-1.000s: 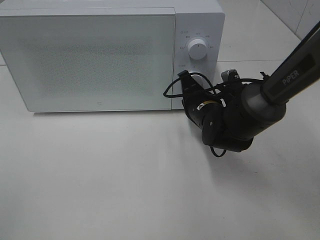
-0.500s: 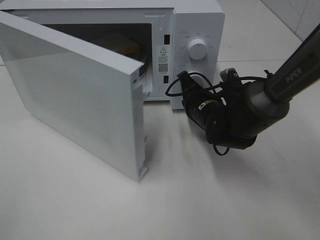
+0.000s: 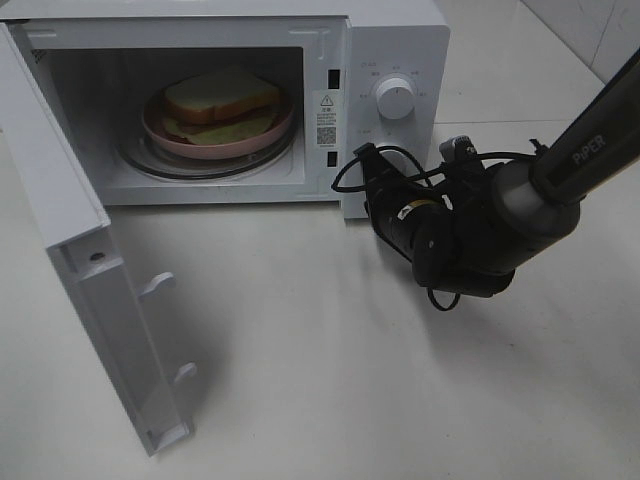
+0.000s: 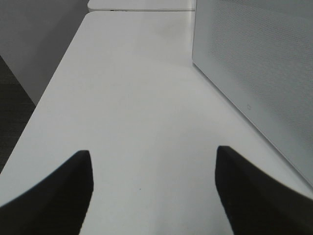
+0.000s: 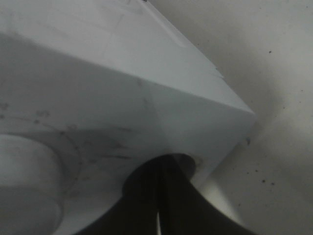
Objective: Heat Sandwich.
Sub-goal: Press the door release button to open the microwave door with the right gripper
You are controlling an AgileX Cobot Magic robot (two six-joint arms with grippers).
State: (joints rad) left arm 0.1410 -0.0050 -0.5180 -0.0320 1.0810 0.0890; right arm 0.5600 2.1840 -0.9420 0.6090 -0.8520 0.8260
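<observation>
Inside the microwave point(image 3: 395, 40): the sandwich point(image 3: 220, 105) lies on a pink plate point(image 3: 160, 130) — white bread with green-yellow stuff between the slices.
Glass tray point(image 3: 135, 160): round, under the plate.
Door point(image 3: 60, 210): wide open, swung out on the left of the high view.
Right claw point(image 5: 159, 196): shut tight with nothing in it — its tip is close up to the front panel, just under the round knob point(image 3: 394, 100).
Left claw point(image 4: 151, 152): open wide, holding nothing, above the white table point(image 3: 330, 380), with the door's dotted outer face beside it.
</observation>
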